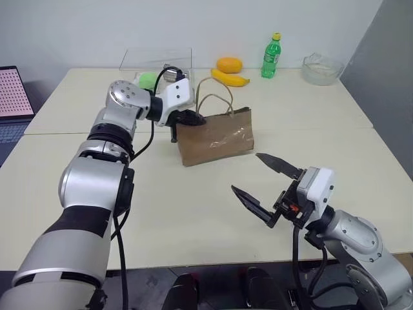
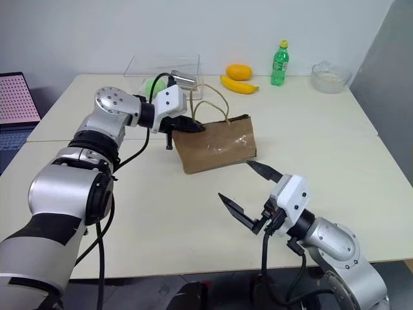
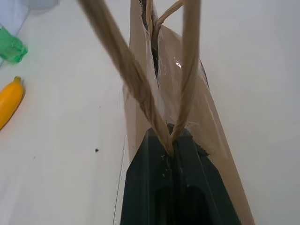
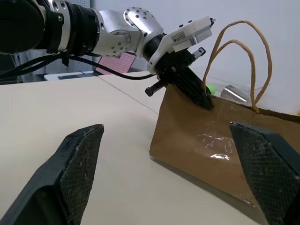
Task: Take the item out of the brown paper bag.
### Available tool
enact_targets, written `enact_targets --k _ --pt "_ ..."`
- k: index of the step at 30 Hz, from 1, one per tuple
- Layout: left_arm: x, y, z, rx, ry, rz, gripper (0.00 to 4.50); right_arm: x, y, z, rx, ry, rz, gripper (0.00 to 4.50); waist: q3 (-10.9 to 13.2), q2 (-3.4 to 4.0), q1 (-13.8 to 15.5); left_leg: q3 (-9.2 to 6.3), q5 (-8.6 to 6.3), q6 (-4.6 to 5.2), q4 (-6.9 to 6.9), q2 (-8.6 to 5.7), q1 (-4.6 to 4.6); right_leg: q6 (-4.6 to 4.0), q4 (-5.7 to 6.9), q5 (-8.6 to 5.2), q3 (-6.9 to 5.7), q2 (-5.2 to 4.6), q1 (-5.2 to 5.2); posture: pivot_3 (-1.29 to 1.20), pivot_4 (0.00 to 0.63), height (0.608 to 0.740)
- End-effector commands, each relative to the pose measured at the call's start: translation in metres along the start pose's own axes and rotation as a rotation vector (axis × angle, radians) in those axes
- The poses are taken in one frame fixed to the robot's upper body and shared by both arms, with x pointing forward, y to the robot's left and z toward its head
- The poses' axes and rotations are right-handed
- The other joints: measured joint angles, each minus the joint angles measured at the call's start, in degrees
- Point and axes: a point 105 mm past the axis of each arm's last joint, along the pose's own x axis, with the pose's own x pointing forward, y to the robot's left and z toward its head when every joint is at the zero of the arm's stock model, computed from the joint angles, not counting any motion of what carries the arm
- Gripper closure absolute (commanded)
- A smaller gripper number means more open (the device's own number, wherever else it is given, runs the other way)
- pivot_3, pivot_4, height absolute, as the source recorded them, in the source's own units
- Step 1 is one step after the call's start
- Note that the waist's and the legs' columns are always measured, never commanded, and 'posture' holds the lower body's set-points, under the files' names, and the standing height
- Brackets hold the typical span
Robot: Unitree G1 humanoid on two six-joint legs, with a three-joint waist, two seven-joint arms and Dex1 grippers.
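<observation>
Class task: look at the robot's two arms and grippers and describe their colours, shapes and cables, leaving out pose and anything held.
Both arms are rounded silver shells with black joint bands and loose black cables. Each wrist carries a boxy white block. The left gripper and right gripper each have two black, tapering, pointed fingers with textured inner pads.

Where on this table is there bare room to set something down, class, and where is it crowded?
Free: the near stretch of the table between the brown paper bag and the front edge, left of the right gripper; also the right side beyond the bag. Crowded: the far edge, with the clear box, banana, green bottle and glass bowl.
</observation>
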Motion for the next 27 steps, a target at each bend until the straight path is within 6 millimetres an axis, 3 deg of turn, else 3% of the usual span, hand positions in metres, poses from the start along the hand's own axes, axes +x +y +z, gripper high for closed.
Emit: enact_targets --k 1,6,12,16,27 --pt "0.0 0.015 0.021 0.095 -0.023 0.074 4.47 -0.001 0.005 0.013 -0.038 -0.055 -0.005 0.0 0.0 0.0 0.0 0.0 0.0 0.0 0.02 0.0 0.0 0.0 0.01 0.0 0.0 0.0 0.0 0.0 0.15 0.74" --pt "0.003 0.014 0.018 0.068 0.001 0.067 4.47 -0.001 0.006 0.013 -0.035 -0.05 -0.014 0.0 0.0 0.0 -0.1 0.0 0.0 0.0 0.04 0.0 0.0 0.0 0.04 0.0 0.01 0.0 0.0 0.0 0.15 0.74" --pt "-0.001 0.016 0.026 0.091 -0.026 0.061 2.58 0.0 0.004 0.013 -0.036 -0.048 -0.011 0.0 0.0 0.0 0.0 -0.01 0.0 0.0 0.06 -0.01 0.0 0.0 0.04 0.0 0.0 0.0 0.02 0.0 0.15 0.74" --pt "-0.016 0.02 0.027 0.098 -0.019 0.059 1.33 0.003 0.004 0.013 -0.038 -0.048 -0.005 0.0 0.0 0.0 -0.1 -0.01 0.0 0.0 0.07 0.0 0.0 0.0 0.05 0.0 0.0 0.0 0.01 0.0 0.15 0.74" --pt "-0.077 0.039 0.015 -0.105 -0.204 0.274 1.33 0.006 0.0 0.008 -0.028 -0.026 0.012 0.0 0.0 0.0 -0.2 -0.03 0.0 0.0 0.11 0.02 0.03 0.0 0.1 0.0 0.0 0.02 0.02 0.0 0.15 0.74"
